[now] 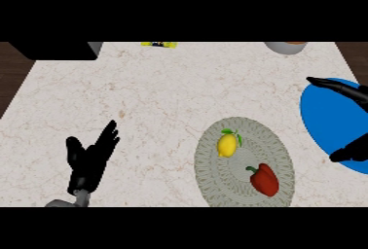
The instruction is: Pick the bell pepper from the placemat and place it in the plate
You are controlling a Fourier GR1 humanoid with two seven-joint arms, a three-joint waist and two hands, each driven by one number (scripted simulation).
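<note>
A red bell pepper (265,179) with a green stem lies on the round grey patterned placemat (244,127), toward its lower right. A yellow lemon (228,144) lies on the same mat, upper left of the pepper. The blue plate (332,117) sits at the right edge, partly cut off by the frame. My right hand (343,89) hovers over the plate, open, its fingers above and its thumb (351,151) below, both apart from the pepper. My left hand (90,159) rests open at the lower left, fingers up.
A black object (54,50) sits at the counter's far left corner. A small yellow item (159,44) and a grey bowl (285,46) stand along the far edge. Dark floor shows beyond the counter's left and right sides.
</note>
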